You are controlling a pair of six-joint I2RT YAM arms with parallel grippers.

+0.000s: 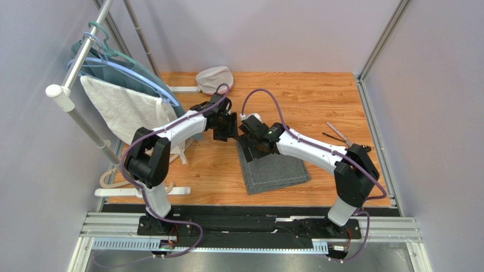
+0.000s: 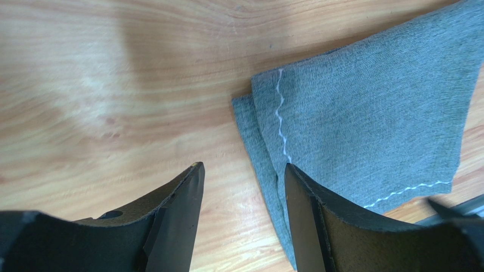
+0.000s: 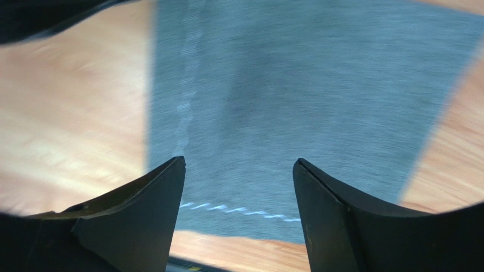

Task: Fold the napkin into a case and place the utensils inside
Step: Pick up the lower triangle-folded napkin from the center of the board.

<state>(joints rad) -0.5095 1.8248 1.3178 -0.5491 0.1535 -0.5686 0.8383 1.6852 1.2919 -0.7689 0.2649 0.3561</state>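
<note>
Grey napkin (image 1: 274,170) lies doubled on your desk (image 1: 318,96); folding step in hand.
Your left hand (image 2: 243,170) and right hand (image 3: 238,164) gape empty over its far edge; next, probably, regrip an edge for another fold; utensils (image 1: 336,132) lie well right.

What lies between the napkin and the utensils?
Top view: only bare wood tabletop lies between the napkin and the utensils; the right arm crosses above that stretch.

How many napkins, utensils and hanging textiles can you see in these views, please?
Dark grey napkin: 1
Utensils: 2, a silver utensil and a black utensil
Hanging textiles: 2, a white towel and a teal-blue garment
Total: 5
</note>
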